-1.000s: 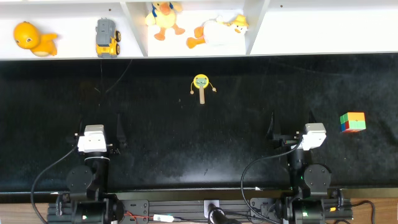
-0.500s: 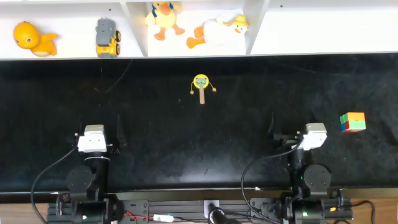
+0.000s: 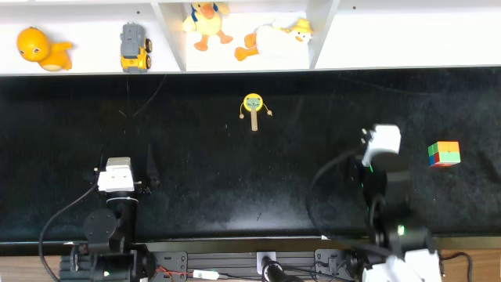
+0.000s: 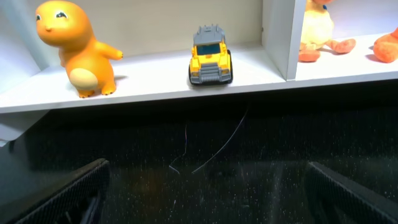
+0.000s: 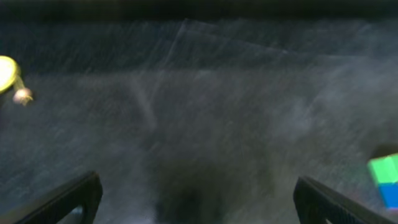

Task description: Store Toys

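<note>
Our left jaws and right jaws are wide open, holding nothing; we think the right ones want the rattle drum at mid-table.

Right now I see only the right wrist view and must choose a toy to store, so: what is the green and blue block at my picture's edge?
Observer: A multicoloured puzzle cube, alone on the black table toward the right arm's side.
Operator: And the yellow thing at the other edge?
Observer: A small yellow rattle drum with a wooden handle, lying mid-table in front of the white shelf.
Operator: What is stored already?
Observer: An orange plastic figure and a yellow toy truck in the left compartment, a yellow plush duck and a white plush duck in the middle one.
</note>
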`<action>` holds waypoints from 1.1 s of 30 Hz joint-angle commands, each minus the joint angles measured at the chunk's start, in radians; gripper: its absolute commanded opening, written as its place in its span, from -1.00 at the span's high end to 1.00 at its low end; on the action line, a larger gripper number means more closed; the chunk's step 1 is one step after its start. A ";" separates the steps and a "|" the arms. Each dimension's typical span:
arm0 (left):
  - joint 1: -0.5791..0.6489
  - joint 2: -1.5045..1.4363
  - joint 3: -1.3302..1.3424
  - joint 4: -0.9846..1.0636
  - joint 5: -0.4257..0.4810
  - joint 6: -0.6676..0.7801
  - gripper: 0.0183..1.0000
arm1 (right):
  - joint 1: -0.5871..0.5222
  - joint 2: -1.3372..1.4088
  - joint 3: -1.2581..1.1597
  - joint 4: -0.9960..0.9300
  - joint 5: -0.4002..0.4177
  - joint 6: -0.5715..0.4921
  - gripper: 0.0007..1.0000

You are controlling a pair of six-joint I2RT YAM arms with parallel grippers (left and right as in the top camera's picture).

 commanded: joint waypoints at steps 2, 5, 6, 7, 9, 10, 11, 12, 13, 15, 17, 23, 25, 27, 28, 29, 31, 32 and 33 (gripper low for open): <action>-0.007 -0.011 -0.002 -0.002 -0.001 0.015 -1.00 | 0.138 0.313 0.314 -0.165 -0.031 0.192 -0.99; -0.007 -0.011 -0.002 -0.002 -0.001 0.015 -1.00 | 0.220 0.478 0.443 -0.191 -0.031 0.245 -0.99; -0.007 -0.011 -0.002 -0.002 -0.001 0.015 -0.99 | 0.245 0.524 0.472 -0.189 -0.031 0.272 -0.99; -0.007 -0.011 -0.002 -0.002 -0.001 0.015 -1.00 | 0.270 0.567 0.497 -0.183 -0.026 0.295 -0.99; -0.007 -0.011 -0.002 -0.002 -0.001 0.015 -1.00 | 0.320 0.647 0.531 -0.151 -0.016 0.317 -0.99; -0.007 -0.011 -0.002 -0.002 -0.001 0.015 -1.00 | 0.346 0.684 0.539 -0.123 -0.011 0.318 -0.99; -0.007 -0.011 -0.002 -0.002 -0.001 0.015 -1.00 | 0.373 0.718 0.545 -0.093 0.003 0.323 -0.99; -0.007 -0.011 -0.002 -0.002 -0.001 0.015 -1.00 | 0.402 0.751 0.549 -0.067 0.025 0.336 -0.99; -0.007 -0.011 -0.002 -0.002 -0.001 0.015 -1.00 | 0.429 0.782 0.551 -0.043 0.055 0.354 -1.00; -0.007 -0.011 -0.002 -0.002 -0.001 0.015 -1.00 | 0.485 0.841 0.554 -0.012 0.122 0.409 -1.00; -0.007 -0.011 -0.002 -0.002 -0.001 0.015 -1.00 | 0.531 0.890 0.556 0.010 0.177 0.469 -1.00; -0.007 -0.011 -0.002 -0.002 -0.001 0.015 -1.00 | 0.601 0.996 0.557 0.055 0.200 0.556 -1.00; -0.007 -0.011 -0.002 -0.002 -0.001 0.015 -1.00 | 0.607 1.019 0.557 0.055 0.209 0.592 -1.00; -0.007 -0.011 -0.002 -0.002 -0.001 0.015 -1.00 | 0.608 1.038 0.557 0.057 0.221 0.624 -0.99; -0.007 -0.011 -0.002 -0.002 -0.001 0.015 -1.00 | 0.608 1.045 0.557 0.060 0.225 0.632 -1.00; -0.007 -0.011 -0.002 -0.002 -0.001 0.015 -1.00 | 0.608 1.051 0.557 0.068 0.227 0.632 -1.00; -0.007 -0.011 -0.002 -0.002 -0.001 0.015 -1.00 | 0.608 1.062 0.557 0.086 0.227 0.631 -0.99; -0.007 -0.011 -0.002 -0.002 -0.001 0.015 -1.00 | 0.608 1.068 0.557 0.095 0.227 0.631 -1.00; -0.007 -0.011 -0.002 -0.002 -0.001 0.015 -1.00 | 0.608 1.073 0.557 0.101 0.227 0.631 -0.99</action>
